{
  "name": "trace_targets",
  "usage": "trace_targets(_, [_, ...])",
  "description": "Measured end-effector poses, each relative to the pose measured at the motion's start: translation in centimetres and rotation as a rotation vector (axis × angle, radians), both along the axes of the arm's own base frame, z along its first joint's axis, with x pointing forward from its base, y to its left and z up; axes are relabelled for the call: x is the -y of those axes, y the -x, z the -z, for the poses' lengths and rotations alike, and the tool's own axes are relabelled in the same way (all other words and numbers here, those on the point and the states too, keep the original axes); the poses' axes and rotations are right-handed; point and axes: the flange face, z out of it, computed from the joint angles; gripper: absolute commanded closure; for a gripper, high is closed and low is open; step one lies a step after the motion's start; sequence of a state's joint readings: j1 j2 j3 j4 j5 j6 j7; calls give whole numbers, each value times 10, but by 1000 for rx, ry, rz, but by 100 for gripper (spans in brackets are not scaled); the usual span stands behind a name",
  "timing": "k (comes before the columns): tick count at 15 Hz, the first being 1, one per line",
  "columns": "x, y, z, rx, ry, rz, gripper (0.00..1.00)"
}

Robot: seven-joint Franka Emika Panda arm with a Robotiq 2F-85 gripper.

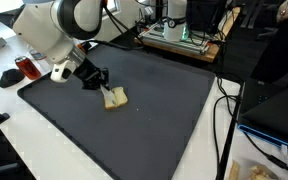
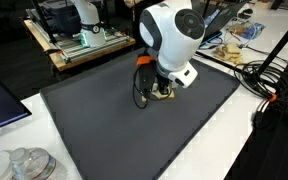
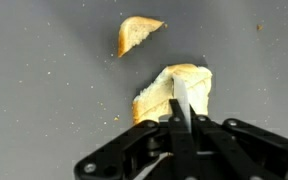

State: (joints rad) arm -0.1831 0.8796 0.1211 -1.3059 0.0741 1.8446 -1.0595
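Grey-black mat (image 1: 154,125), crumb-speckled, spread over white tabletop (image 1: 24,150). Lab room: cables (image 1: 224,115) and wooden rack of electronics (image 2: 79,45) along the edges. Toward the mat's middle, larger bread piece (image 3: 156,98), pale crumb, tan crust, ragged edge. Near it but apart, smaller bread piece (image 3: 136,34), wedge-shaped. Black pincer (image 3: 181,98), pressed together, holding a white knife, its blade on the larger bread piece.
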Motion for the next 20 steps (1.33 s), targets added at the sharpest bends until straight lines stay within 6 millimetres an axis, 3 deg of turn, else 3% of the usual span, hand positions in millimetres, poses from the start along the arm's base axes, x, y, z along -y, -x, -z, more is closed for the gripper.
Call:
trace_targets(7, [-5, 33, -30, 161, 55, 58, 99])
trace_targets(13, [-33, 81, -45, 291, 62, 125, 99])
trace_targets(17, [-50, 115, -58, 305, 13, 278, 99])
trace_targets(20, [-59, 130, -72, 314, -42, 425, 99])
